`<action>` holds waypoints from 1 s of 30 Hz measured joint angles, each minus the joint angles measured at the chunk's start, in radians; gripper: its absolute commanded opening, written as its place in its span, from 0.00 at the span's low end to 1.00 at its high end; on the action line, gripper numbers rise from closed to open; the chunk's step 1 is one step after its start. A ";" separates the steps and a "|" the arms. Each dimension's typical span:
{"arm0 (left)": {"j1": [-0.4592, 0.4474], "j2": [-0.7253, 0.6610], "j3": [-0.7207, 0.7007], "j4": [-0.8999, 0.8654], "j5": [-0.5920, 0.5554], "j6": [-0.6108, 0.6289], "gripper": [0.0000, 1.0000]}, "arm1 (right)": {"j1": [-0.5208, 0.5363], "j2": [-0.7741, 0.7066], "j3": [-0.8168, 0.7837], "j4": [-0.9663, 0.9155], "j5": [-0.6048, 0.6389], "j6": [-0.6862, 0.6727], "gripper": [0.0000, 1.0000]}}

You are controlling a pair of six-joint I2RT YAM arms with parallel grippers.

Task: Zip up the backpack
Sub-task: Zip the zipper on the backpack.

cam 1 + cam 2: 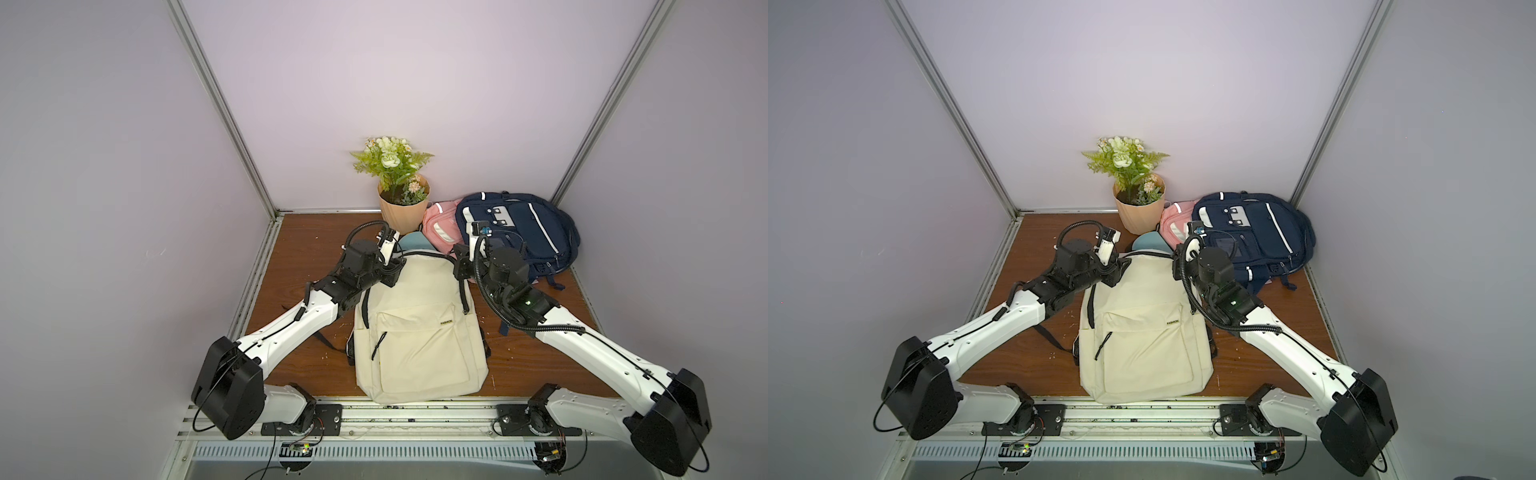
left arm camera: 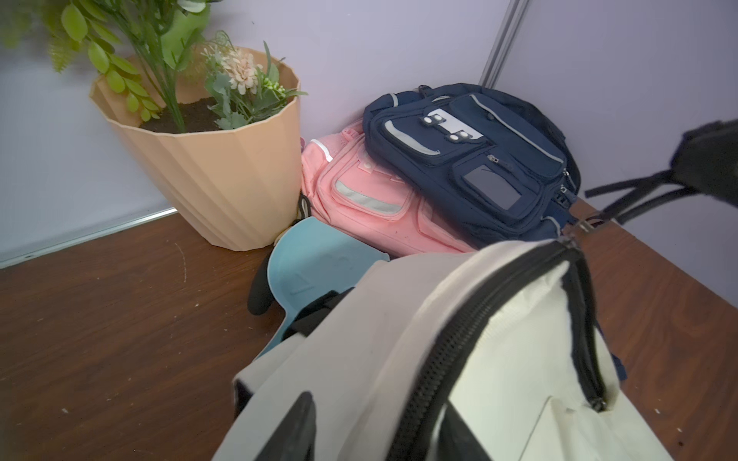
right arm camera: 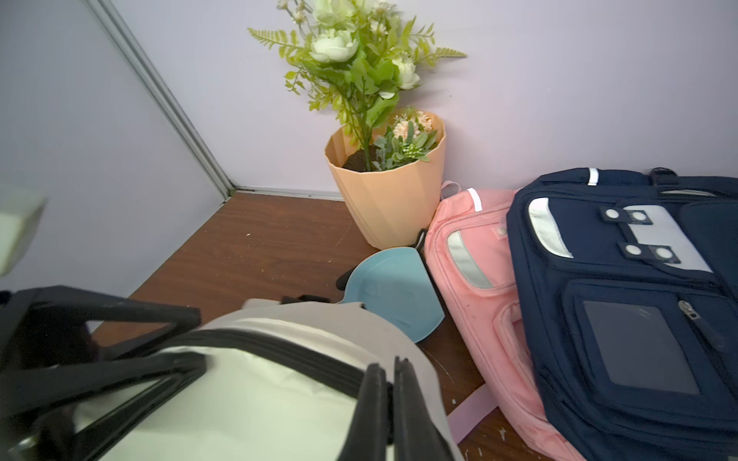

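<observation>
A cream backpack [image 1: 419, 332] [image 1: 1146, 332] lies flat in the middle of the wooden table, with a black zipper [image 2: 479, 311] [image 3: 279, 347] running round its top. My left gripper [image 1: 395, 272] [image 2: 379, 431] is at the bag's top left corner. Its fingers stand apart, open, astride the cream fabric and the zipper line. At the top right corner my right gripper [image 1: 460, 270] [image 3: 389, 371] is shut, its fingers pressed together on the zipper pull [image 2: 581, 229] at the end of the black zipper. In the left wrist view the zipper looks closed between the two corners.
Behind the bag stand a peach pot of artificial flowers [image 1: 403, 212], a pink backpack [image 1: 440, 232] and a navy backpack [image 1: 519, 232] lying partly on it. A light blue plastic piece [image 1: 413, 241] lies just past the cream bag's top. Lilac walls enclose three sides.
</observation>
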 measured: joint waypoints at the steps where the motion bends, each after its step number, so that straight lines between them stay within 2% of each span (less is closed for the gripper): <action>1: 0.002 0.000 0.003 -0.001 0.008 0.001 0.84 | 0.018 0.008 0.006 0.000 -0.007 -0.001 0.00; 7: 0.003 0.051 0.129 -0.035 0.089 0.063 0.96 | 0.076 0.049 0.066 0.004 -0.047 -0.005 0.00; 9: 0.003 0.075 0.165 -0.039 0.113 0.090 0.96 | 0.079 0.049 0.077 0.008 -0.052 -0.005 0.00; 19: 0.003 0.198 0.236 -0.117 0.330 0.209 0.70 | 0.078 0.066 0.089 -0.005 -0.061 -0.006 0.00; 30: 0.002 0.202 0.236 -0.167 0.405 0.259 0.71 | 0.079 0.079 0.096 -0.003 -0.058 -0.016 0.00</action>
